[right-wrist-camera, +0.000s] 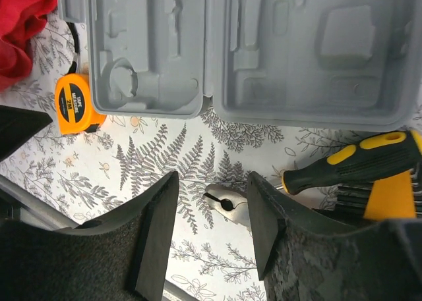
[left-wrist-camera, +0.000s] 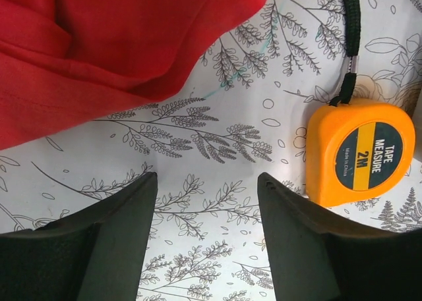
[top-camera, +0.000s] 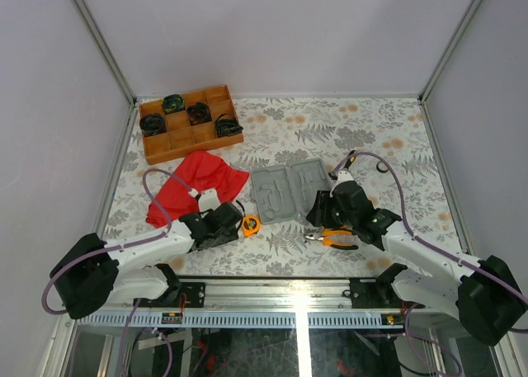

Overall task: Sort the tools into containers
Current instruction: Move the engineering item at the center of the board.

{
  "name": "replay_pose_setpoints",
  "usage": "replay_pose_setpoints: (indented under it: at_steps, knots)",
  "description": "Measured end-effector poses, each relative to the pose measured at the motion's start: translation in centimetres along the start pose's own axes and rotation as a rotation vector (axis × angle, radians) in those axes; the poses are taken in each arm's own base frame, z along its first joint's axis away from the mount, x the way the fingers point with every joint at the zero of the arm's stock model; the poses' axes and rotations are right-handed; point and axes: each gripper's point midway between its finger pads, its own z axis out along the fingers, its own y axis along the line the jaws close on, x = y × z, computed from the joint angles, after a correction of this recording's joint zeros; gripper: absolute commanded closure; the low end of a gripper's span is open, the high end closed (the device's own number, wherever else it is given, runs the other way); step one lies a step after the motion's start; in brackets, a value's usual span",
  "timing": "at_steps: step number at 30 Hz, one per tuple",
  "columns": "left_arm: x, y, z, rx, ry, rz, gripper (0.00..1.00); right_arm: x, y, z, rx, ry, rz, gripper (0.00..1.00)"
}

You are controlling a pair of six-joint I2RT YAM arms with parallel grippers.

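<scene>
The grey tool case (top-camera: 287,191) (right-wrist-camera: 264,57) lies open and flat mid-table, its moulded recesses empty. An orange tape measure (top-camera: 251,224) (left-wrist-camera: 359,155) (right-wrist-camera: 78,103) rests on the cloth just left of the case. My left gripper (top-camera: 237,222) (left-wrist-camera: 208,182) is open beside it, with only tablecloth between its fingers. Orange-handled pliers (top-camera: 334,239) lie near the front right. Their metal head (right-wrist-camera: 227,204) shows on the table between the fingers of my open right gripper (top-camera: 318,220) (right-wrist-camera: 211,179), touching neither finger. A black-and-yellow screwdriver (right-wrist-camera: 353,161) lies just right of it.
A red cloth (top-camera: 198,179) (left-wrist-camera: 99,44) is heaped left of the case, close to my left gripper. A wooden divided tray (top-camera: 194,146) with black coiled bundles stands at the back left. A small black ring (top-camera: 382,167) lies behind my right arm. The table's front rail runs just below both arms.
</scene>
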Motion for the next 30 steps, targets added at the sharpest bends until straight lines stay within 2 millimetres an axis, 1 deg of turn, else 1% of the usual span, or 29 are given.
replay_pose_setpoints:
  at_steps: [3,9,13,19,23,27,29,30]
  knots:
    - [0.2,-0.3,0.1,-0.003,0.002,0.023,0.40,0.8,0.3,0.6,0.003,0.020,-0.001,0.48]
    - [1.0,-1.8,0.1,0.014,-0.017,0.080,0.41,1.1,0.4,1.2,0.014,0.026,0.002,0.47]
    - [1.5,-3.1,0.0,0.027,-0.022,0.103,0.42,1.1,0.4,1.3,0.014,0.021,0.005,0.47]
    - [3.1,-5.5,-0.5,0.070,-0.013,0.151,0.41,0.9,0.8,1.3,0.005,0.013,0.013,0.45]
    - [3.7,-6.9,-0.7,0.099,-0.009,0.163,0.42,0.9,0.8,1.4,0.004,0.012,0.017,0.43]
    - [4.4,-7.7,-1.5,0.135,-0.006,0.150,0.41,0.9,0.8,1.4,0.007,0.010,0.017,0.39]
    - [4.2,-7.5,-2.4,0.159,-0.018,0.122,0.40,0.9,0.8,1.4,0.008,0.009,0.016,0.36]
    - [3.8,-7.2,-3.0,0.171,-0.032,0.101,0.38,0.9,0.7,1.4,0.008,0.009,0.016,0.36]
